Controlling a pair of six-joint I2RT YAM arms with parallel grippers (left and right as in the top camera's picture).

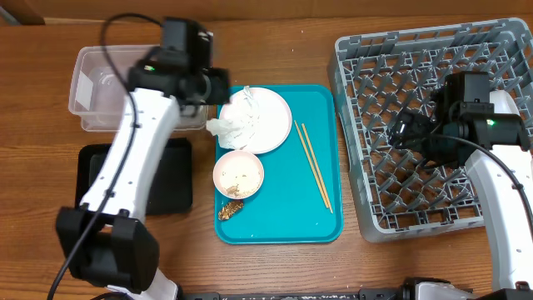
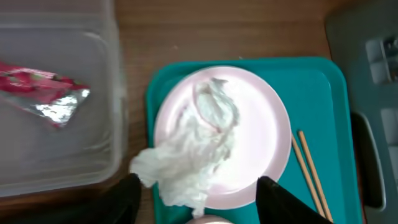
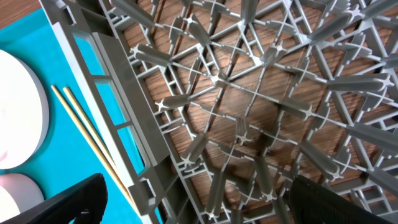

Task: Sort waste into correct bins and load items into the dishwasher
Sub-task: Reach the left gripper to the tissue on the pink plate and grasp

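Note:
My left gripper (image 2: 198, 202) (image 1: 215, 87) hangs open by the back-left rim of the white-pinkish plate (image 2: 264, 118) (image 1: 271, 125), with nothing held. A crumpled white napkin (image 2: 196, 146) (image 1: 236, 117) lies on that plate and spills over its edge. The shiny red wrapper (image 2: 43, 93) lies inside the clear tub (image 2: 93, 168) (image 1: 92, 100). A small white bowl (image 1: 239, 173) holds rice grains, with a brown lump (image 1: 231, 210) beside it. Chopsticks (image 1: 312, 167) (image 3: 93, 143) lie on the teal tray. My right gripper (image 3: 196, 186) (image 1: 412, 133) stands open above the grey dish rack (image 1: 416, 92) (image 3: 249, 93).
The teal tray (image 1: 287, 221) sits mid-table between the tub and the rack. A shallow black tray (image 1: 171, 187) lies in front of the tub, partly under my left arm. Bare wooden table runs along the front edge.

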